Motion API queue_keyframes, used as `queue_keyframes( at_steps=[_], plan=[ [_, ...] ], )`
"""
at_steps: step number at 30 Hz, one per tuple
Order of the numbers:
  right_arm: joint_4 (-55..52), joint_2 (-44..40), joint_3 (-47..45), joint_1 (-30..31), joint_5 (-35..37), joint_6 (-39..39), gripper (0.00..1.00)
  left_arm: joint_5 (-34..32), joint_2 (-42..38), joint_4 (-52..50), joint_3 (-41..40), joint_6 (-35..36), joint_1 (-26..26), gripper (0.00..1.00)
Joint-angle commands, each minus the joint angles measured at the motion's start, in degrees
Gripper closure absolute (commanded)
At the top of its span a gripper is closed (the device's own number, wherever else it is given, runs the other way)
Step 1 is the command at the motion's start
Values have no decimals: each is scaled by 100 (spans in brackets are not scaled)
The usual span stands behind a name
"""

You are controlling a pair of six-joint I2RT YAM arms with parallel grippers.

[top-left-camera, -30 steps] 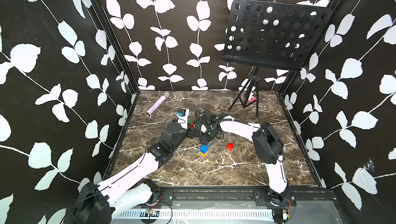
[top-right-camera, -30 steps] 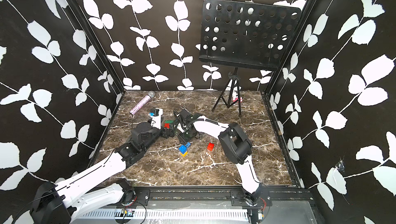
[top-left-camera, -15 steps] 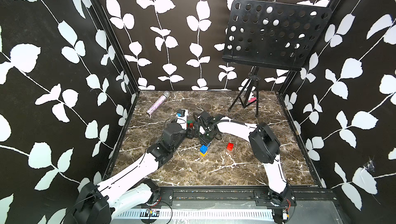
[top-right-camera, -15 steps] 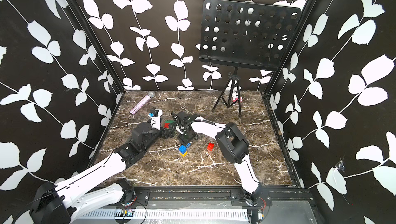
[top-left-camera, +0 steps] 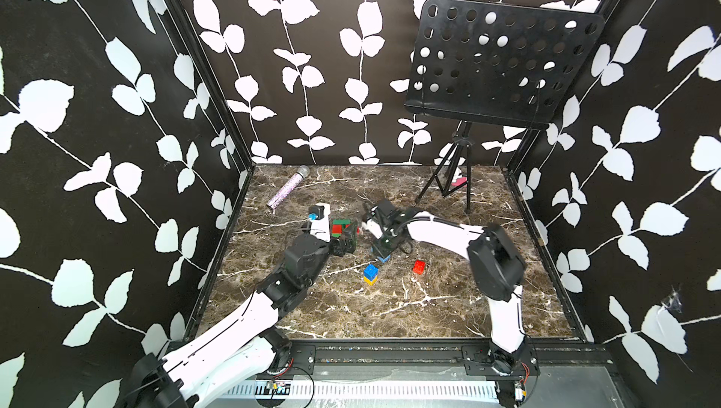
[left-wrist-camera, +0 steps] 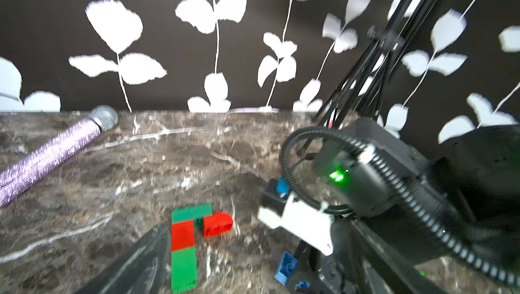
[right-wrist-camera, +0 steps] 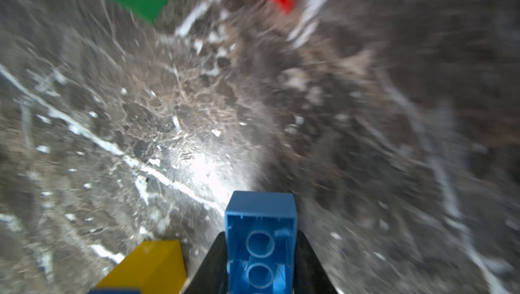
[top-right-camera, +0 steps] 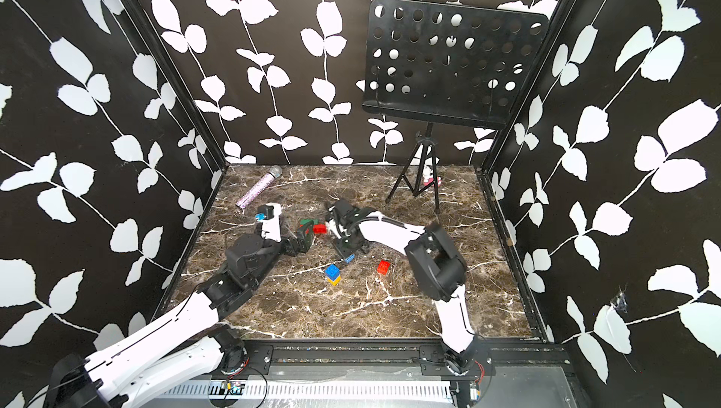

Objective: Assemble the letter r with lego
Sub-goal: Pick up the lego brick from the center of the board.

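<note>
Sitting leftmost, the left hand [top-left-camera: 347, 241] has its fingers spread apart beside the green-and-red brick column [left-wrist-camera: 183, 246] lying on the tabletop [top-left-camera: 429, 308]. Next, the right hand [top-left-camera: 383, 250] is clamped on a light blue brick [right-wrist-camera: 260, 222]. A blue brick [top-left-camera: 370, 270] tops a yellow brick [top-left-camera: 370, 280]; a red brick [top-left-camera: 419, 266] lies rightmost.

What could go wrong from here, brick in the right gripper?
The light blue brick sticks out beyond the tips of the right gripper; it may twist or slip when lifted.
The open left gripper sits close beside the green-and-red stem; a nudge could shift it or the red brick lying at its top.
</note>
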Motion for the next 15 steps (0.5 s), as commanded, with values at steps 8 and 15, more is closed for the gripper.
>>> queue_keyframes(
  at_steps=[8,15],
  plan=[
    [1513,-1981,-675,-1327,-3437,1090,68,1885,471,3137,-680,1881,-7,1],
    [1827,-2707,-845,-1532,-4664,1060,68,3755,1896,4312,-148,2826,-7,2]
  ],
)
